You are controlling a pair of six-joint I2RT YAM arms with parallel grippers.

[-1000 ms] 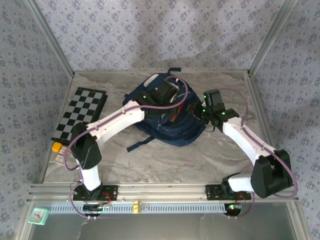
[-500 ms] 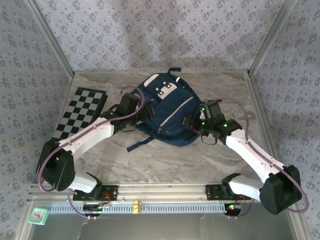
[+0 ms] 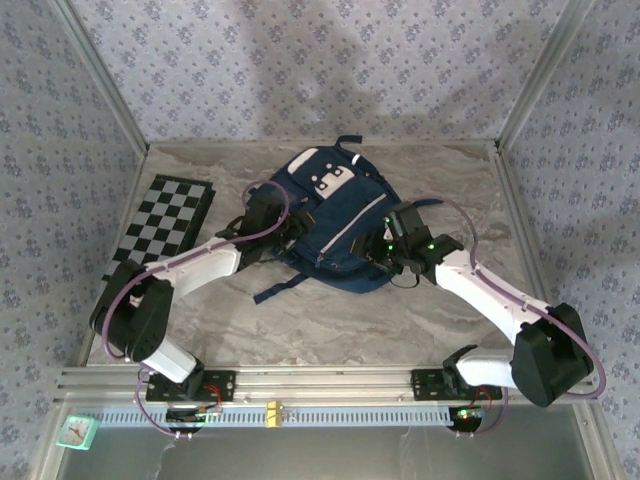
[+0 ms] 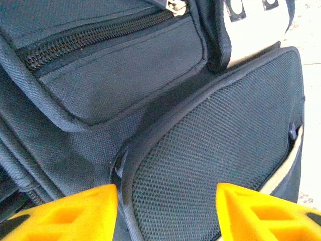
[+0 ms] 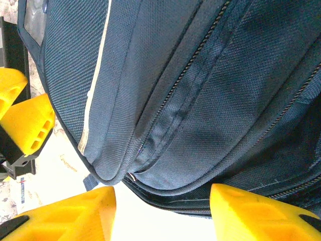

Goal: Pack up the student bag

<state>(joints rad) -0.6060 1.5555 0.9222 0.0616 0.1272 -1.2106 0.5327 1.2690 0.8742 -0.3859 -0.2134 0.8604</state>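
Lying near the left edge of the table (image 3: 330,325) was a checkerboard (image 3: 165,218). The left gripper (image 4: 168,203), fingers spread and empty, faced the left side of the student bag (image 3: 340,205), which lay mid-table toward the back. The right gripper (image 5: 163,203), likewise spread and empty, faced its zippered right side.

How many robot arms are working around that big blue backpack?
2. The left arm reaches from the near-left base to the backpack's left side; the right arm reaches from the near-right base to its right side.
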